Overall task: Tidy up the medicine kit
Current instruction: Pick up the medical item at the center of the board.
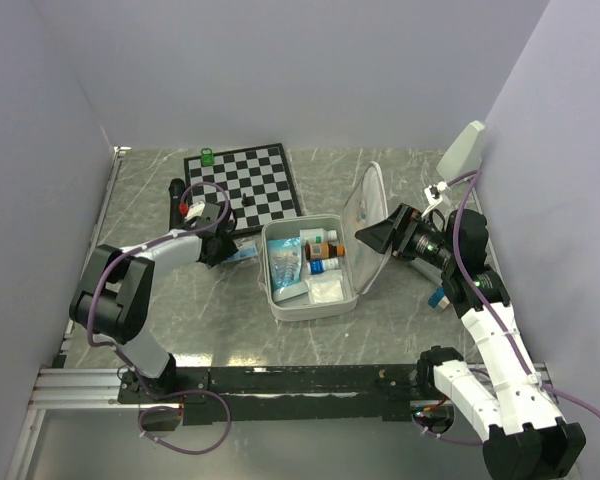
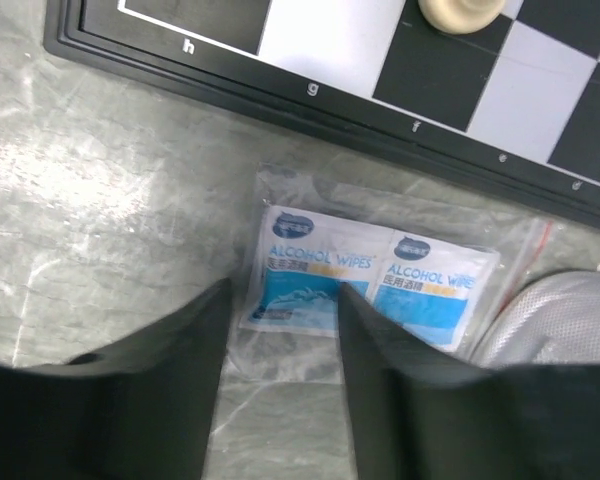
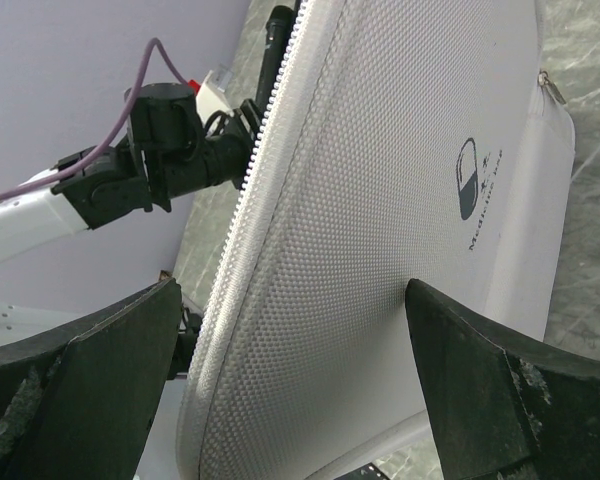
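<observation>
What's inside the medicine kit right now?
In the open medicine kit: a bluish pouch on the left, small bottles and boxes at the back right, a white packet in front. Whatever lies beneath them is covered.

The medicine kit (image 1: 269,282) is a white square soft-shell case with rounded corners, lying open on the grey marbled table (image 1: 180,320), just in front of the near right corner of the board. Its base sits flat, the hollow facing up. Inside lie a blue-and-white packet (image 1: 287,262) at the left, small bottles and boxes (image 1: 322,250) at the far right and a white pouch (image 1: 328,290) at the near right. The hinged lid (image 3: 380,220) stands raised on the right side, leaning slightly outward; its outer face is mesh-textured, edged with zip teeth (image 3: 270,130), and bears a small pill logo (image 3: 467,180).
</observation>
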`<control>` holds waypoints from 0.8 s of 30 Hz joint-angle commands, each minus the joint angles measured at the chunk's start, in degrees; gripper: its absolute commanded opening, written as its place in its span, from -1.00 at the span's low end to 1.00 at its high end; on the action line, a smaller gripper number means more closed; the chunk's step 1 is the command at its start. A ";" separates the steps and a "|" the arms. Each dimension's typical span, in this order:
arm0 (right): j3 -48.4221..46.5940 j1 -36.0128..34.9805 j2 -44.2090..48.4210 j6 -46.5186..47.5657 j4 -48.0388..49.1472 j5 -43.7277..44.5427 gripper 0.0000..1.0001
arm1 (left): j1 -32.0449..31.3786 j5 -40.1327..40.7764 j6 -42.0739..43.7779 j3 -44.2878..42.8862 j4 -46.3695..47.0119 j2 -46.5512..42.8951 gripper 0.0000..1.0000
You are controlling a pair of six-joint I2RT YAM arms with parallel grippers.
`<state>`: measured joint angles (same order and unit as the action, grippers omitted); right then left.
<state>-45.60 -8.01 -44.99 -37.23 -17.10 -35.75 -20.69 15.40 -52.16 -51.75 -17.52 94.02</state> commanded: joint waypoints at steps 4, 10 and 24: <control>-0.63 -0.52 0.69 0.14 2.43 -0.64 0.98 | 0.12 1.65 1.45 3.05 -2.43 0.90 -0.41; -0.36 -0.51 1.22 0.14 2.51 -0.64 0.98 | 0.30 1.04 1.36 4.63 -2.87 1.52 -0.76; -0.80 -0.95 2.28 1.11 1.46 0.06 0.98 | 0.82 -2.74 -1.63 11.84 -5.50 -19.37 -0.99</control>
<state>-45.60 -8.16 -43.68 -37.17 -17.15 -35.62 -19.97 14.74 -52.45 -41.80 -15.86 84.49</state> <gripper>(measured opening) 0.991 0.016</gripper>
